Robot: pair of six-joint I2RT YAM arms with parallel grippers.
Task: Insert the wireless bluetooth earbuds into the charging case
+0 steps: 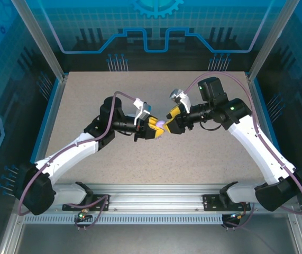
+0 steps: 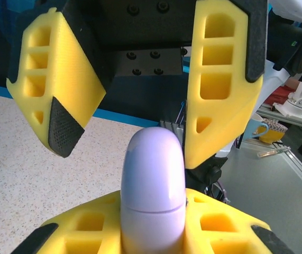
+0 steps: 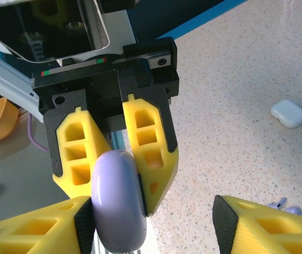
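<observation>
Early in the task, by the look of it. The charging case is off the surface, held in mid-air by the left claw, whose 2 yellow fingers are clamped on its sides. The case is a smooth, glossy, pale-lavender pebble, rounded like an egg, with a thin seam around it; the lid looks closed. The right claw faces it with fingers apart, 1 pad just beside the case and the other well clear, gripping nothing. The wireless bluetooth earbuds lie on the surface below, tiny whitish and lavender pieces, not yet inserted. Left to do, I judge: open the lid, pick up each earbud, seat it. The claw fingers are matte yellow plastic with hollow cells and grainy black pads. The surface is pale and speckled. A small white rounded box rests farther off
</observation>
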